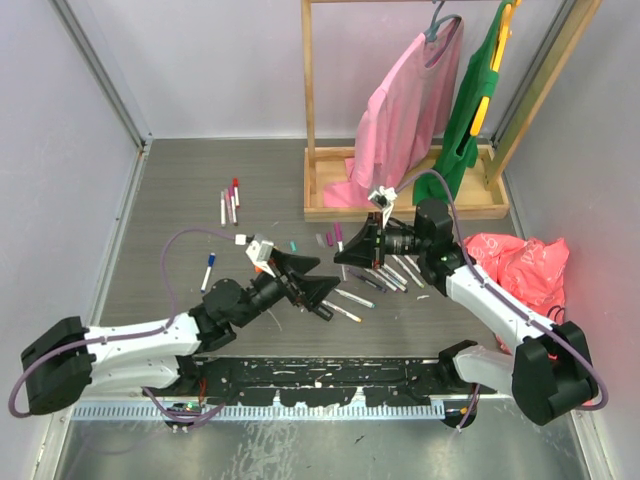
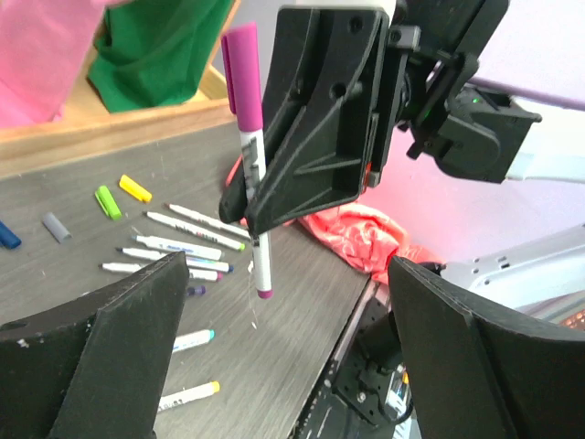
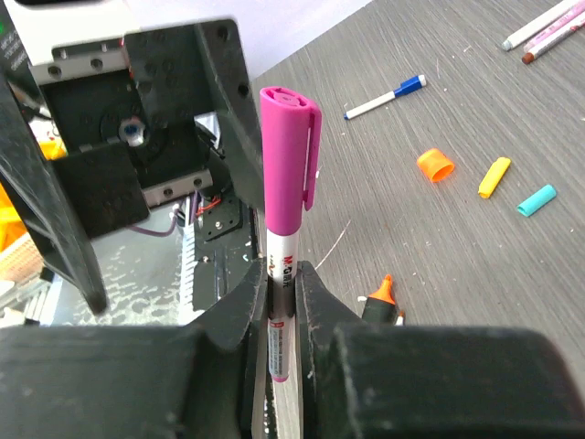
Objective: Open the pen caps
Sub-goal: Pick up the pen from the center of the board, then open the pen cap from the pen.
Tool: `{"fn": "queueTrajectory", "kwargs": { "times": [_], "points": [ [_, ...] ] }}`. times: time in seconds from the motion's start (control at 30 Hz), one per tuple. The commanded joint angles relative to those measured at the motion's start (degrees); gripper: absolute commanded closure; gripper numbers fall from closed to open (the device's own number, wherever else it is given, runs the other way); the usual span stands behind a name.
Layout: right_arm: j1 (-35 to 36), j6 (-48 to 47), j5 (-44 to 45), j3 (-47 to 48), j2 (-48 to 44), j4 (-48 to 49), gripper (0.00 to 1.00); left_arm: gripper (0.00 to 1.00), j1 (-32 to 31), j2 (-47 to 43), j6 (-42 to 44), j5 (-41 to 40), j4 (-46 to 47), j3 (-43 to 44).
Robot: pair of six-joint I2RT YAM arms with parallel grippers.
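My right gripper (image 3: 281, 302) is shut on the white barrel of a magenta pen (image 3: 282, 274), held upright above the table. Its magenta cap (image 3: 288, 155) sits on the top end. In the left wrist view the same pen (image 2: 253, 183) hangs from the right gripper (image 2: 253, 215). My left gripper (image 2: 283, 357) is open right in front of it, its fingers wide on either side and touching nothing. Loose pen caps lie on the table: orange (image 3: 435, 165), yellow (image 3: 494, 176) and teal (image 3: 536, 199). Several pens (image 1: 385, 275) lie under the right arm.
A wooden clothes rack (image 1: 400, 205) with a pink shirt (image 1: 405, 120) and a green shirt (image 1: 475, 100) stands at the back right. A red plastic bag (image 1: 520, 265) lies at the right. More pens (image 1: 230, 205) lie back left, a blue-capped one (image 1: 209, 270) nearer. An orange-and-black marker (image 3: 382, 297) lies below the left gripper.
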Motion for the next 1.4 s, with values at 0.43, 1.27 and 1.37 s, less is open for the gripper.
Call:
{"fn": "queueTrajectory", "kwargs": {
  "times": [0.43,1.27,1.37],
  "points": [
    [-0.23,-19.78,-8.7,11.67,4.93,-22.35,0.99,0.03,22.44,2.88,-19.86,26.14,6.57,9.3],
    [-0.27,-19.55,-8.09,12.3,6.84,-23.31,0.99,0.63,17.31,17.12,-21.78,25.84,10.35,13.95],
    [-0.25,-19.42,-8.08,12.26,6.82,-23.27,0.99,0.75,17.33,17.07,-21.3,25.36,9.89,13.95]
  ]
}}
